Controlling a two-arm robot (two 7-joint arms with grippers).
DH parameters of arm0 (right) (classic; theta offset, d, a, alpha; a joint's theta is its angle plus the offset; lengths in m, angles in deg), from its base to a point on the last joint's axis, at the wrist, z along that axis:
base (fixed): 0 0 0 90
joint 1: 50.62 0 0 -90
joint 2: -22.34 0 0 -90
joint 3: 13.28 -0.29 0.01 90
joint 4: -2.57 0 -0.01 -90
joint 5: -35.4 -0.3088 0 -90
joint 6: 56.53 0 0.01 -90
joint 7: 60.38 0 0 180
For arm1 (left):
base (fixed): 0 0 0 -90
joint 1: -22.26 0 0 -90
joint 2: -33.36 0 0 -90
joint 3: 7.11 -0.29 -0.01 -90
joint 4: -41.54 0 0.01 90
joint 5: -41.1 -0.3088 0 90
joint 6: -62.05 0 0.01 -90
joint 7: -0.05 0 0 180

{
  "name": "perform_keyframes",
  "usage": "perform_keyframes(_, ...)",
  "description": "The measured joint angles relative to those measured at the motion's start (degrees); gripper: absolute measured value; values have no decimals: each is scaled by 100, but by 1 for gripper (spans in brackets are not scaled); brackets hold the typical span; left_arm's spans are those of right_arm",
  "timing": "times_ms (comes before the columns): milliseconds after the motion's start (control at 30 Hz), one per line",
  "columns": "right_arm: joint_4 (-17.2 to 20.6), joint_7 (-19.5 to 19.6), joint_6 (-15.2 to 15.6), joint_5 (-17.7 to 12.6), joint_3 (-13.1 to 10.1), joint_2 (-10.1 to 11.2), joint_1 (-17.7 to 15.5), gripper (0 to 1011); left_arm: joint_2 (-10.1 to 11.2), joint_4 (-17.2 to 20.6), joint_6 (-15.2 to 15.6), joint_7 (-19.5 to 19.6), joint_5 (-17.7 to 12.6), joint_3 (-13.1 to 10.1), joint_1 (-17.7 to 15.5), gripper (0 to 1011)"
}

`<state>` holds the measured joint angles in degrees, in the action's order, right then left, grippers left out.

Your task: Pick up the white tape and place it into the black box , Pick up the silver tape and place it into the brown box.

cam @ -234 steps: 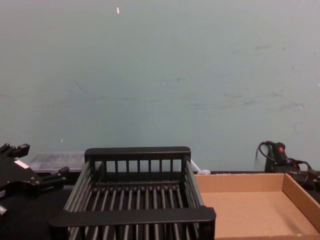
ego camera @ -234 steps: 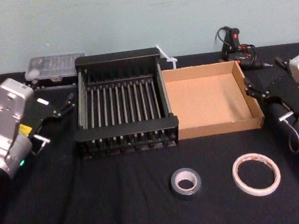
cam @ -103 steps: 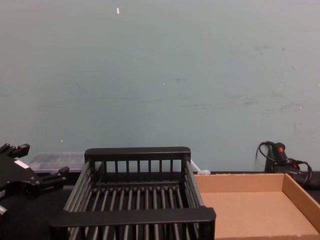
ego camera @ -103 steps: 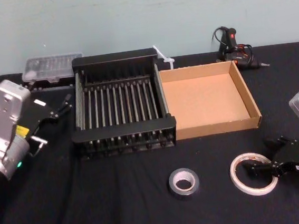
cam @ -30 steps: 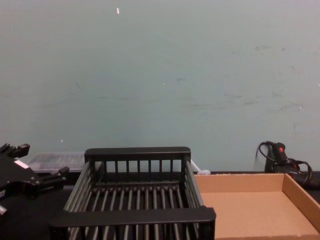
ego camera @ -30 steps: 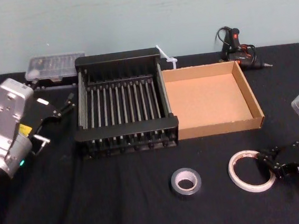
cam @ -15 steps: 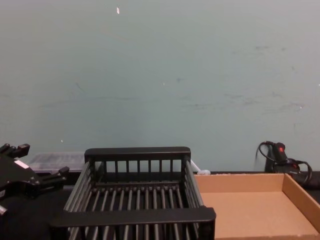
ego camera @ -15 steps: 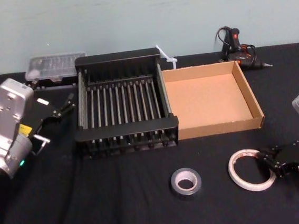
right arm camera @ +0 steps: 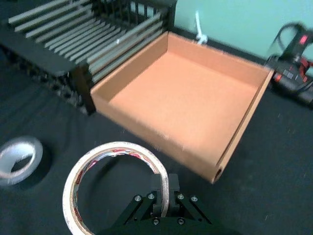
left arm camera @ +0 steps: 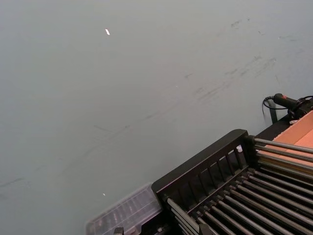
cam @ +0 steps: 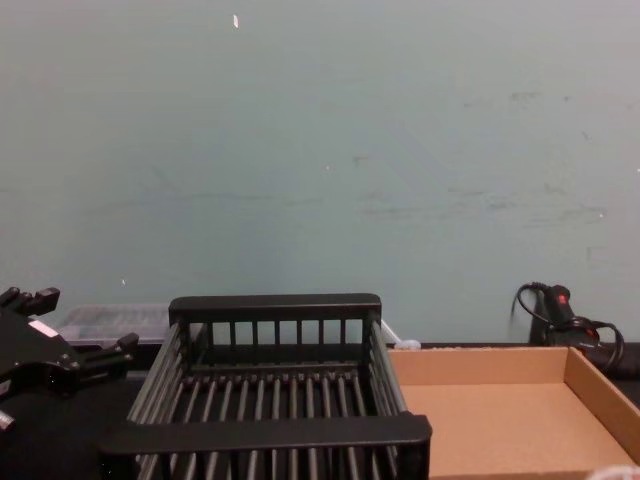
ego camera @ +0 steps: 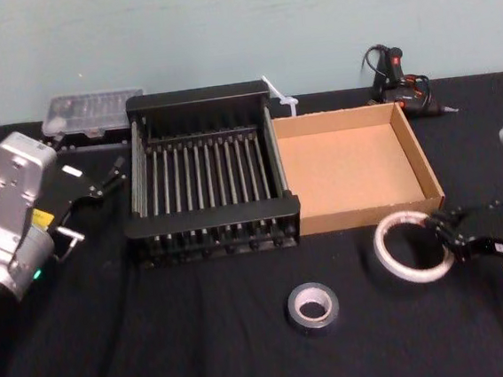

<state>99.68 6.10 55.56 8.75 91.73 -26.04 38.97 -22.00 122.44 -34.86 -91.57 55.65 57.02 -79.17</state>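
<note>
My right gripper (ego camera: pixel 438 228) has lifted the white tape (ego camera: pixel 407 247) off the black tablecloth (ego camera: pixel 203 336) in the last half second. My fingers pinch its rim and it hangs tilted. The grasp seems sound, so the carry is next. The brown cardboard tray (ego camera: pixel 370 213) sits just ahead of my fingers, with the black slatted crate (ego camera: pixel 210 217) beyond it to the left. The silver tape (ego camera: pixel 314 305) lies flat nearby on the left. My left gripper (ego camera: pixel 99 181) waits beside the crate, fingers apart.

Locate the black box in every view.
Head view: black box centre, left of the brown box.
Chest view: black box lower centre, brown box at its right.
Left wrist view: black box corner before the wall.
Right wrist view: black box beyond the white tape.
Shared landmark: the adjoining brown box.
</note>
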Motion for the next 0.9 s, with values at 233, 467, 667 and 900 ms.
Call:
perform_keyframes(233,-71,109,-21,75,101,-191,351,93,0,0,0,0,0,0,0,1001)
perform_keyframes(467,-213,133,-51,301,314,-428,859,93,0,0,0,0,0,0,0,1001)
perform_keyframes(667,-395,89,-106,473,481,-622,1229,93,0,0,0,0,0,0,0,1001)
perform_keyframes(900,-663,-17,-169,694,734,-906,1729,93,0,0,0,0,0,0,0,1001)
